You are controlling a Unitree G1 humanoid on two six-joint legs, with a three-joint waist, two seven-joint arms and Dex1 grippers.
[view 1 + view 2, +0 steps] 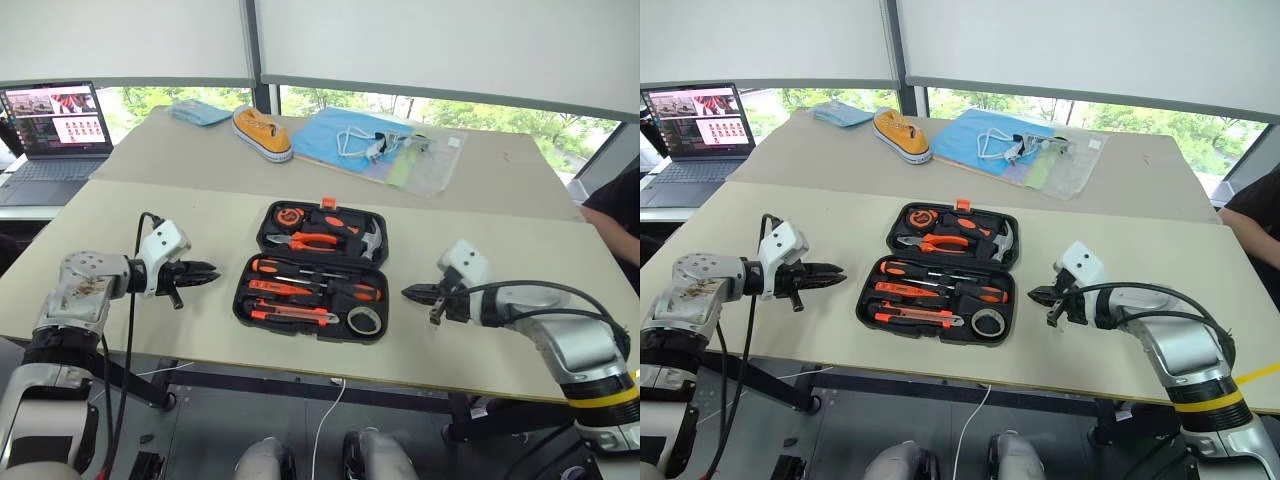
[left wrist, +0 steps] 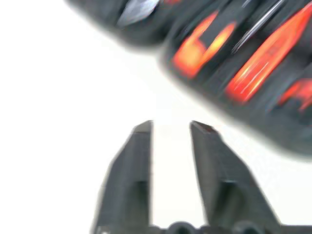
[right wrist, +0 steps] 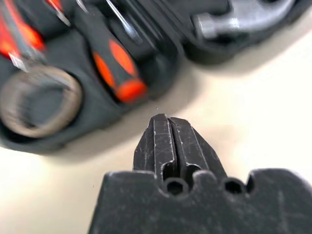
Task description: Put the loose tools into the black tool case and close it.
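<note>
No legible text, labels, brands or numbers are showing anywhere. The laptop (image 1: 55, 130) screen is displaying image thumbnails, with any lettering too small to read. Tools lying in the black tool case (image 1: 312, 270) are carrying no readable markings.

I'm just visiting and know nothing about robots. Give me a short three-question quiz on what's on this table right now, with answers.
1. True or false: the black tool case lies open.
2. Which sits nearest the case's right end? A) tape roll B) shoe C) laptop
3. Fill in: the right gripper's fingers are pressed ____.

Key
1. True; both halves lie flat, tools showing.
2. A; the tape roll lies in the near half, by the right gripper. The yellow shoe and laptop are farther back.
3. Together; the fingers show no gap.
</note>
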